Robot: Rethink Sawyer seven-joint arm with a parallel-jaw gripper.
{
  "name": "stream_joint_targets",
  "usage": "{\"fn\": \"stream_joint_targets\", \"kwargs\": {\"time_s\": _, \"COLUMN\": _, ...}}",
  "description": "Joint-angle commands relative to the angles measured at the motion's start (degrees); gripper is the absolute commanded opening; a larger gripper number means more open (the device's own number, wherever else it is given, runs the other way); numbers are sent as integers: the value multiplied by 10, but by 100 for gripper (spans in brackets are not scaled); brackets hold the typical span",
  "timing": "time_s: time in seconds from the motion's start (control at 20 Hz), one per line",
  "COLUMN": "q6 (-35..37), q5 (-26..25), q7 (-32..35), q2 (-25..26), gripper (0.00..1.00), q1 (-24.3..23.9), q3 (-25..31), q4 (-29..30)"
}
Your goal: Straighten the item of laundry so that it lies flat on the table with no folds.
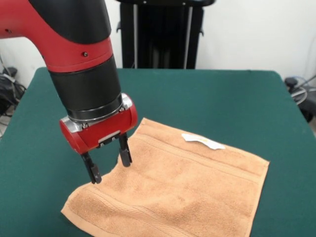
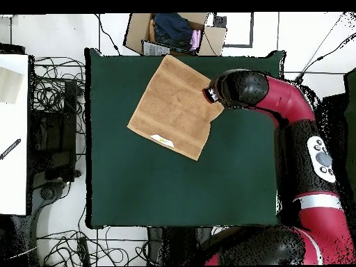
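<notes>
The item of laundry [image 1: 187, 187] is an orange-tan towel spread nearly flat on the green table [image 1: 217, 98], with a white tag [image 1: 202, 141] near its far edge. Its near corner runs off the bottom of the front view. My gripper [image 1: 108, 165] hangs at the towel's left edge, open, with one finger [image 1: 124, 154] over the cloth and the other just off it; that edge curves inward between them. From overhead, the towel [image 2: 174, 104] lies close to one table edge [image 2: 174, 195], and the arm's wrist [image 2: 236, 89] covers the gripper at the towel's side.
A cardboard box [image 2: 177, 31] of clothes sits just off the table edge nearest the towel. Cables [image 2: 55, 104] and a white desk [image 2: 14, 125] lie beside the table. The black pedestal [image 1: 160, 34] stands behind it.
</notes>
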Motion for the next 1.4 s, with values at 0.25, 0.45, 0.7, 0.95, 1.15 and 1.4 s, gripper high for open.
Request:
{"fn": "stream_joint_targets", "kwargs": {"time_s": 0.25, "q6": -39, "q5": -14, "q7": 100, "q2": 25, "gripper": 100, "q1": 12, "q3": -34, "q4": 24}}
{"fn": "stream_joint_targets", "kwargs": {"time_s": 0.45, "q6": -42, "q5": -15, "q7": 95, "q2": 28, "gripper": 100, "q1": 10, "q3": -32, "q4": 25}}
{"fn": "stream_joint_targets", "kwargs": {"time_s": 0.7, "q6": -35, "q5": -11, "q7": 94, "q2": 31, "gripper": 100, "q1": 9, "q3": -30, "q4": 23}}
{"fn": "stream_joint_targets", "kwargs": {"time_s": 0.95, "q6": 1, "q5": 0, "q7": 92, "q2": 37, "gripper": 100, "q1": 10, "q3": -29, "q4": 13}}
{"fn": "stream_joint_targets", "kwargs": {"time_s": 1.15, "q6": -11, "q5": -4, "q7": 92, "q2": 43, "gripper": 100, "q1": 10, "q3": -30, "q4": 12}}
{"fn": "stream_joint_targets", "kwargs": {"time_s": 1.4, "q6": -44, "q5": -8, "q7": 100, "q2": 54, "gripper": 100, "q1": 10, "q3": -29, "q4": 17}}
